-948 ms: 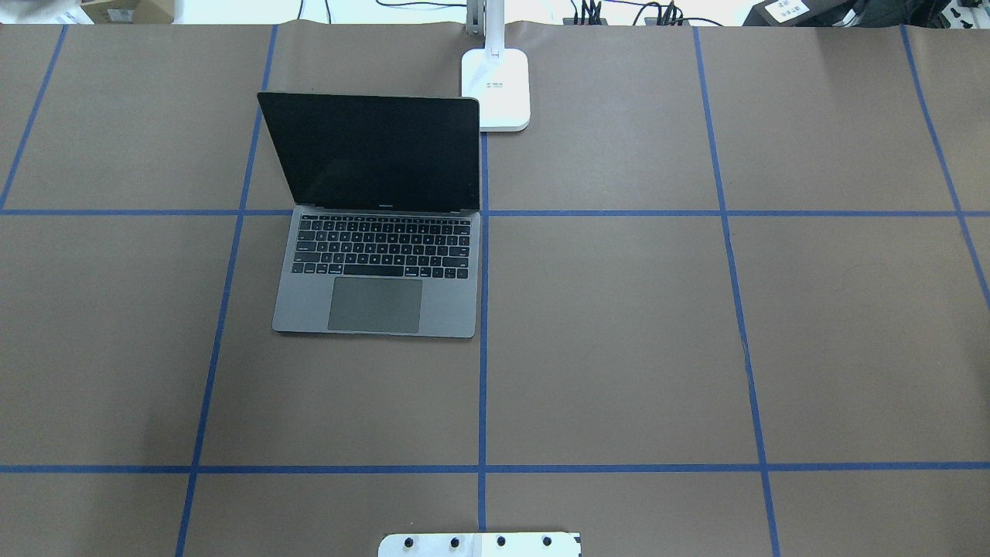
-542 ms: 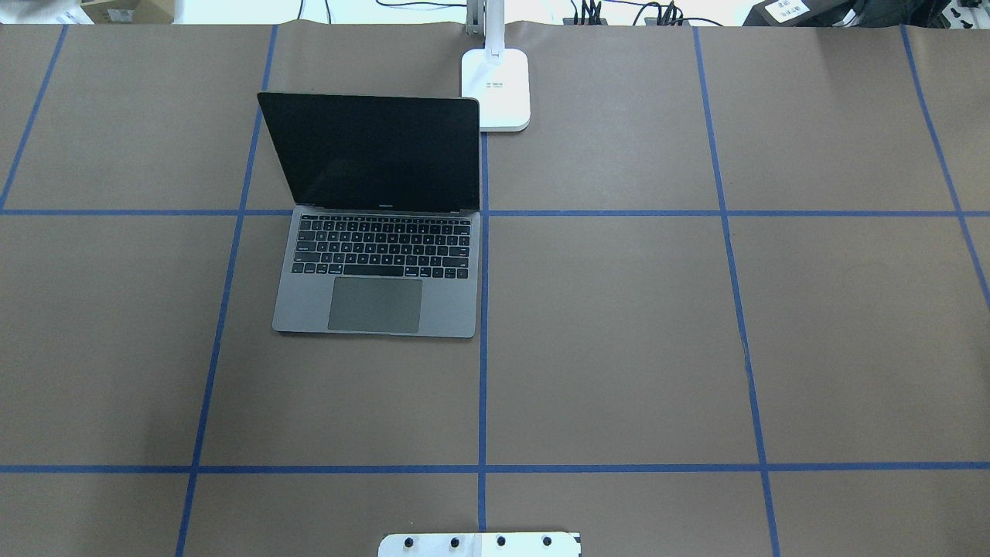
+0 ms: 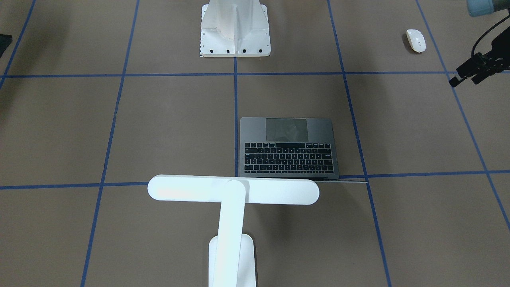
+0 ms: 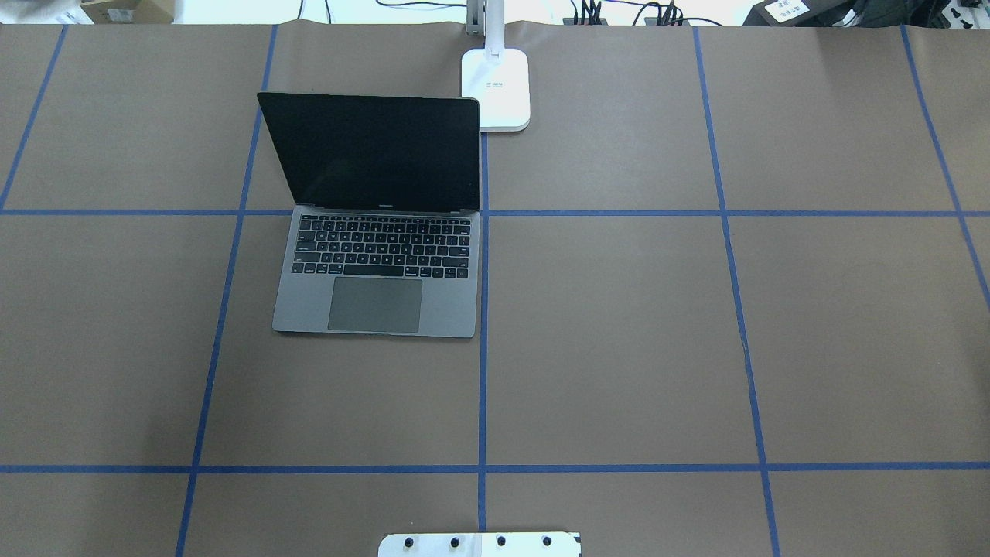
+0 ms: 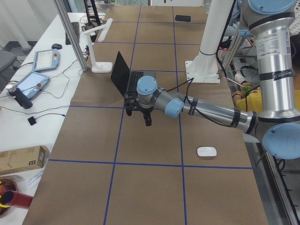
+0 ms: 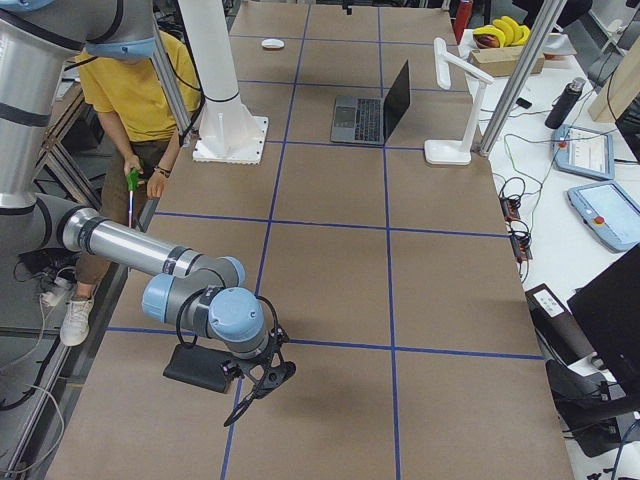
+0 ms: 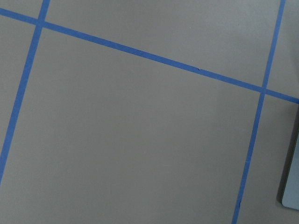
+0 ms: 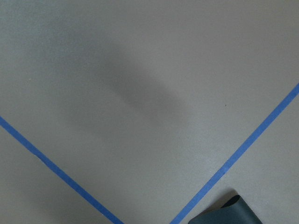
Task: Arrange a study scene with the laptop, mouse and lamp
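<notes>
Since the front-facing camera looks back at the robot, the left hand (image 3: pixel 463 82) pokes in at that shot's right edge. Its black fingers look spread apart above the brown-paper tabletop (image 3: pixel 159 119) with its blue tape grid. The mouse (image 3: pixel 416 40), a glossy white oval, lies near it on the robot's side. The laptop (image 3: pixel 289 147) sits mid-table: matte grey metal, black keys, big smooth trackpad, lid up. The lamp (image 3: pixel 233 189) is shiny white plastic in a T, and its rounded bar hangs over the laptop's hinge edge. A ribbed white pedestal (image 3: pixel 235 28) stands at the top.

From overhead, the laptop screen is dark and the lamp's rounded rectangular base sits just behind its right corner.

From the left side view, the near arm reaches low across the paper with its hand pointing down. The mouse is well apart from the laptop.

From the right side view, the right hand (image 6: pixel 262 390) hovers just beside a folded black mouse pad (image 6: pixel 195 368). Honestly can't tell if its fingers are apart or together.

The left wrist cam shows paper, tape and a grey laptop corner. The right one shows paper, tape and a dark pad corner.
</notes>
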